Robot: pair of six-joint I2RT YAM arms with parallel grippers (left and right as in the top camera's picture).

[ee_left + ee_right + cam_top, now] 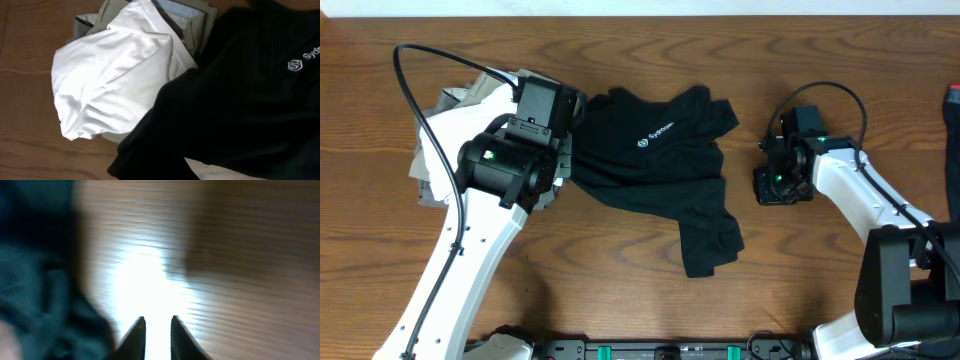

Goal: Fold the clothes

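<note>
Black T-shirt point(655, 165) lies crumpled in the middle of the table point(620, 300). Its left edge overlaps one white garment point(110, 80) and at least one grey garment point(195, 20). Left claw point(558, 150) is closed tight with its tips hidden, so I cannot tell what it grips; a pull could drag those two along. Right claw point(158, 320), barely parted and empty beside the shirt, may close on nothing.

We see a black T-shirt point(240, 110) filling the right and near part of the view, with a white hexagon logo point(296, 65) and lettering printed toward its right side. Its left edge lies over a crumpled white garment point(110, 85). On the far side of the white one we make out folded olive-grey cloth point(197, 20) with a pale lining showing, and the bare wooden table point(25, 75) runs down the left and along the near left corner.
</note>
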